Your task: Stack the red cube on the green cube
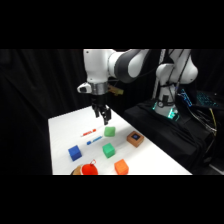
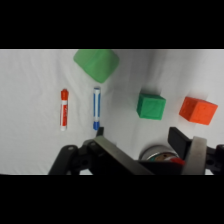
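Observation:
The red cube (image 1: 121, 167) is plain orange-red and sits near the table's front edge; in the wrist view the red cube (image 2: 198, 110) lies at the right. The emerald green cube (image 1: 108, 150) rests a little behind and to the left of it, and the green cube (image 2: 151, 105) appears mid-right in the wrist view. The two cubes are apart. My gripper (image 1: 102, 116) hangs above the table's middle, nearer the front than a paler green cube, open and holding nothing. Its black linkage (image 2: 132, 152) fills the bottom of the wrist view.
A pale green cube (image 1: 109, 131) lies behind and to the right of the gripper. A red marker (image 1: 89, 133) and a blue marker (image 1: 94, 141) lie left of it. A blue cube (image 1: 75, 153), a brown-orange cube with a blue face (image 1: 135, 138) and a red bowl (image 1: 90, 170) also stand on the white table (image 1: 65, 125).

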